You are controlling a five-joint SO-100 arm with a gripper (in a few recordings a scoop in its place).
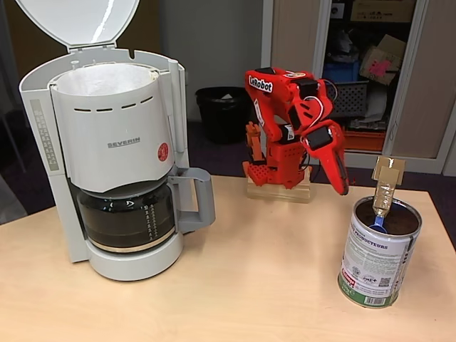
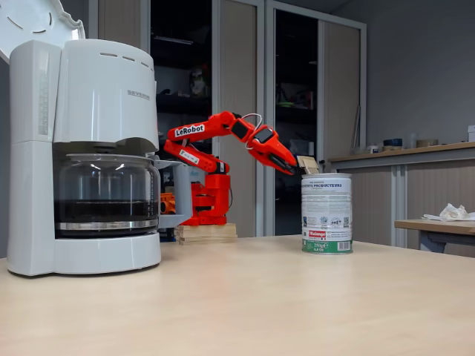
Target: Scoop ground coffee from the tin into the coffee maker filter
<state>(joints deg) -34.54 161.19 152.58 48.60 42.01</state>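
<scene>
The light wooden desk point(image 1: 235, 285) carries everything here. Largest on it is the light grey coffee maker point(image 1: 114, 142), standing at the near left in the fixed view from above, its lid point(image 1: 78, 21) tipped up and back. The round top basket is lined with the coffee maker filter point(image 1: 103, 80), a white paper cone whose inside looks pale and clean from this angle. Below it sits the glass carafe point(image 1: 127, 217) with its grey handle turned right; the low side fixed view shows dark liquid in the carafe's point(image 2: 106, 194) lower part. At the far middle of the desk the red arm point(image 1: 288, 117) rises from a wooden block and reaches down to the right. The tin point(image 1: 379, 251) stands at the near right, well apart from the coffee maker, upright and open, with ground coffee point(image 1: 399, 221) filling it close to the rim. A blue scoop point(image 1: 378, 222) is dipped into the powder, its taped handle sticking up above the rim. The end effector point(image 1: 342, 182) hangs just left of that handle; it is nearly shut. On the floor behind stands a black waste bin point(image 1: 222, 112).
</scene>
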